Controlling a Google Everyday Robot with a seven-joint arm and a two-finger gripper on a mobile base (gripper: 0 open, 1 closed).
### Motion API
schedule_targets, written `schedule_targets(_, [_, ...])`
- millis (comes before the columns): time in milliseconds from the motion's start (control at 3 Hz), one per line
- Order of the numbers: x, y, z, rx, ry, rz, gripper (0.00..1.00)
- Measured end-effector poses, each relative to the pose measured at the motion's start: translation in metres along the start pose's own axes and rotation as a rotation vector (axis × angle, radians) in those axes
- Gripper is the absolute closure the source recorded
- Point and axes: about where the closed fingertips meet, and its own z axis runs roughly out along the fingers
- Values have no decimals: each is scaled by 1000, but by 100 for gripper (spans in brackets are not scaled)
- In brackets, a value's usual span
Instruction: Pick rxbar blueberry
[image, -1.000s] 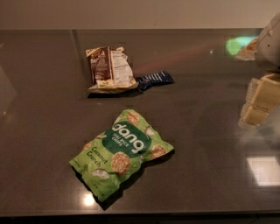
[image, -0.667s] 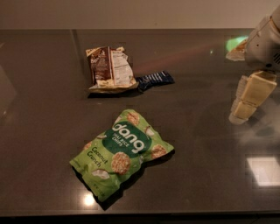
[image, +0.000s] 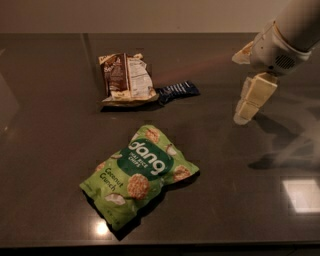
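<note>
The rxbar blueberry (image: 178, 91) is a slim dark navy wrapper with pale lettering. It lies flat on the dark table (image: 50, 150), its left end touching the brown-and-white snack bag (image: 125, 77). My gripper (image: 238, 88) hangs above the table at the right, well to the right of the bar and not touching it. It is open and empty, with one pale finger (image: 254, 97) pointing down-left and the other finger (image: 243, 52) higher up.
A big green "dang" chips bag (image: 140, 175) lies in the middle front of the table. The arm's white body (image: 290, 35) fills the upper right corner. The table's front edge runs along the bottom.
The gripper has moved left and slightly down, closer to the bar. The bar and both bags have not moved.
</note>
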Motion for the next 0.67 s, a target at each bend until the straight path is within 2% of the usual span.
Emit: schedule_targets(667, [-27,-46,52,-57,-64,-40,0])
